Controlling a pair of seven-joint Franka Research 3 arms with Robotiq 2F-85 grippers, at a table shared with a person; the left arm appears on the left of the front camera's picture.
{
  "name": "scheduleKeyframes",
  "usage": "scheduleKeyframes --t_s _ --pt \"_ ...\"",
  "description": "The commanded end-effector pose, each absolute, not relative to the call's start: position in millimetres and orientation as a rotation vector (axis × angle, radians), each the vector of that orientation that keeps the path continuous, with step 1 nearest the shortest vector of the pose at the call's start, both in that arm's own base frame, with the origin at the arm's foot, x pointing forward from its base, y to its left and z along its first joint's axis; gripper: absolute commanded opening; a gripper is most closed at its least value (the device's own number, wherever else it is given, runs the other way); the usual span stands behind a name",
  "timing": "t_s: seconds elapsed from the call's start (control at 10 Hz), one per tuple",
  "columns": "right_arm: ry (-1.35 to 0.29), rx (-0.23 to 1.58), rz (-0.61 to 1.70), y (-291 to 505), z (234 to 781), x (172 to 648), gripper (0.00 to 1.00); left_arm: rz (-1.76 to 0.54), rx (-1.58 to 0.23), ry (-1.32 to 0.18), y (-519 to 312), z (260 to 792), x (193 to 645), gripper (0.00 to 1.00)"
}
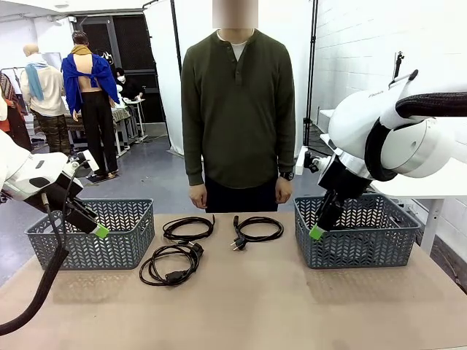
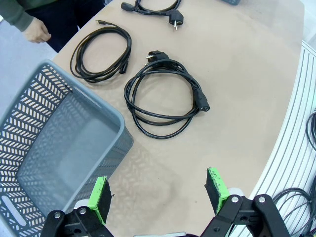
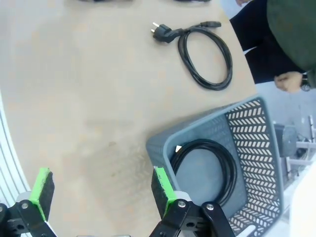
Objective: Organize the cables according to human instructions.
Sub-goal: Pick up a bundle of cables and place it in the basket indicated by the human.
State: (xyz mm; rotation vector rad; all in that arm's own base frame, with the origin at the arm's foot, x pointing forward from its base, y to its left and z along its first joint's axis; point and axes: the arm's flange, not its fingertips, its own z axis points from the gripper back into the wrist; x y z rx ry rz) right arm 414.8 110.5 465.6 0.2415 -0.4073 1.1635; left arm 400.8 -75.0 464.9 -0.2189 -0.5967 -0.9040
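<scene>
Both end effectors idle. The left gripper (image 2: pixel 158 193) is spread wide w/ nothing btwn its green pads, by the near corner of the grey lattice plastic left basket (image 2: pixel 84 91). The right gripper (image 3: pixel 102 188) is equally wide and empty, beside the corner of the matching right basket (image 3: pixel 197 123).

Three looped thin black power cords lie mid-frame in the front view: back-left cord (image 1: pixel 188 229), back-right cord (image 1: pixel 259 229), front cord (image 1: pixel 171 264). A fourth cord (image 3: pixel 230 170) sits inside the right basket.

The person in an olive henley (image 1: pixel 237 109) stands w/ hands down and gives no cue, so prob. best to wait. Then pinch across bunched strands, not a plug, and lift clear before carrying.

Hard to see:
- fourth cord partly behind the basket wall
- back-right cord cut off at the top edge of the left wrist view
- left basket's far end out of frame
</scene>
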Motion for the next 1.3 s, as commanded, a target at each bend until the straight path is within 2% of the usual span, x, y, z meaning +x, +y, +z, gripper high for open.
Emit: scheduleKeyframes --t_s 0.0,1.2 --pt "-0.409 0.239 1.156 108.2 466.9 416.0 1.00 -0.901 -0.240 -0.605 -73.0 464.3 402.0 1.00" --pt "-0.409 0.239 1.156 108.2 466.9 416.0 1.00 -0.901 -0.240 -0.605 -73.0 464.3 402.0 1.00"
